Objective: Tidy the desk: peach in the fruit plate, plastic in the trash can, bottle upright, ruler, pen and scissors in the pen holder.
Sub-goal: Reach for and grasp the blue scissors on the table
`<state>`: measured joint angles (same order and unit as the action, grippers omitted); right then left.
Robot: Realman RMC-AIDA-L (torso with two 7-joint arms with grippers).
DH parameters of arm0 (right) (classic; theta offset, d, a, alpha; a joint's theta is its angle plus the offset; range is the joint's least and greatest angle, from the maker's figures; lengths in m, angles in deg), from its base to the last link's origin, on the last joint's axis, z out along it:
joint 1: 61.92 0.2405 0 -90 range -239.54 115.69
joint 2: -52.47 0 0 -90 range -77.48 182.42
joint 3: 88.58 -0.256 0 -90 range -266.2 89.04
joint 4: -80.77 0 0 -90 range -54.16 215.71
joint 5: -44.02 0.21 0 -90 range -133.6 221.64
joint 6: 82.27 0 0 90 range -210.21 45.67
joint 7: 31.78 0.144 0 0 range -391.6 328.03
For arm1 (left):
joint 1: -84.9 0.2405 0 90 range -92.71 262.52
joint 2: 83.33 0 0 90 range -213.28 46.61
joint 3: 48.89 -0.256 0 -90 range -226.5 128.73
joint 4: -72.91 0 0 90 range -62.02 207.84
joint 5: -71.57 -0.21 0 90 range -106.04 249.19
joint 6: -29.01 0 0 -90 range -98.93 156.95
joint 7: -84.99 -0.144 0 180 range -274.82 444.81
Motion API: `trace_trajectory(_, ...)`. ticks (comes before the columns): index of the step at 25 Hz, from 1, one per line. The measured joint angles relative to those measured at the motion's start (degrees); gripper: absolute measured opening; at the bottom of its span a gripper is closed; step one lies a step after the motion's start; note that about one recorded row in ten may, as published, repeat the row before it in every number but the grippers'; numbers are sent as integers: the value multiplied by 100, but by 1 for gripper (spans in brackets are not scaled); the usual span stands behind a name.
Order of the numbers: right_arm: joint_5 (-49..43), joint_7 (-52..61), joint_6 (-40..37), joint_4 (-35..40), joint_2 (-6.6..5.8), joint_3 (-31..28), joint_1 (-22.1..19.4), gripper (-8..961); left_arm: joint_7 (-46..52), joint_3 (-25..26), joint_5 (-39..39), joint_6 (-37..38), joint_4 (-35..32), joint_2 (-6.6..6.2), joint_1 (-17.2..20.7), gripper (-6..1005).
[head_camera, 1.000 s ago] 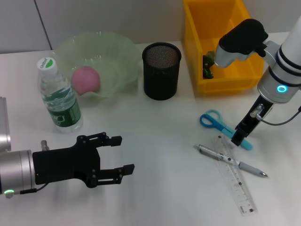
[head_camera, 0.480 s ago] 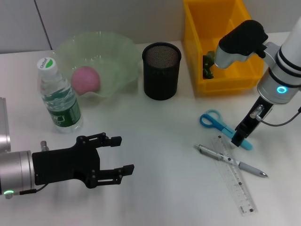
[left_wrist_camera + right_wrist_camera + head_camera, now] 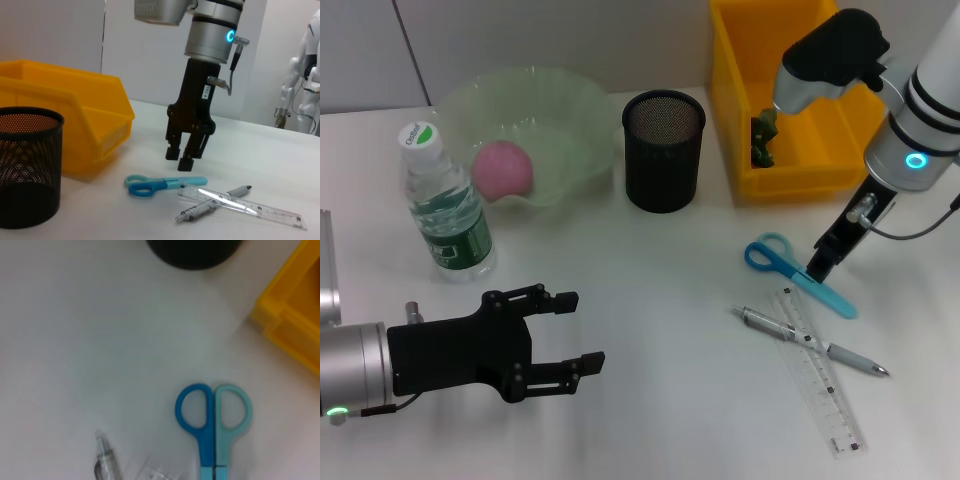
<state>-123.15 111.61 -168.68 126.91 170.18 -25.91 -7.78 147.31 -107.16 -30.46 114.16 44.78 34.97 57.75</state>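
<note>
With the peach (image 3: 502,169) lying in the fruit plate (image 3: 565,105), the bottle (image 3: 444,208) standing upright beside it and a dark scrap, presumably the plastic, sitting in the yellow trash can (image 3: 798,175), what remains by my reading is the stationery, and the scissors (image 3: 794,270) look to be the step in hand. The right gripper (image 3: 823,263) hangs point-down just above the scissors' blades, apart from them; in the left wrist view its fingers (image 3: 186,159) stand close together with nothing between them, though whether they are fully closed is hard to judge from that angle. Directly beneath it lie the closed scissors, handles pointing away toward the pen holder (image 3: 663,150). Alongside the blades, on the side away from the trash can, the pen (image 3: 810,341) lies on the table with the clear ruler (image 3: 820,371) laid across it. The pen holder stands well off, past the scissor handles, and is not yet holding anything that I can see. The left gripper (image 3: 582,331) is parked far across the table, fingers spread and empty. The next move calls for parting the right fingers, lowering squarely over the blades without nudging the ruler, pinching, lifting, then carrying to the holder.
</note>
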Motion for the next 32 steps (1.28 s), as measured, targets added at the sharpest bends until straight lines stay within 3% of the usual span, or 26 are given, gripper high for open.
trace_trajectory(15,41,49,398,-567,20,-19,374,436,0,0,0,20,4,18,19,795)
trace_trajectory(32,47,57,739,-912,26,-17,462,435,9,0,0,28,2,8,17,794)
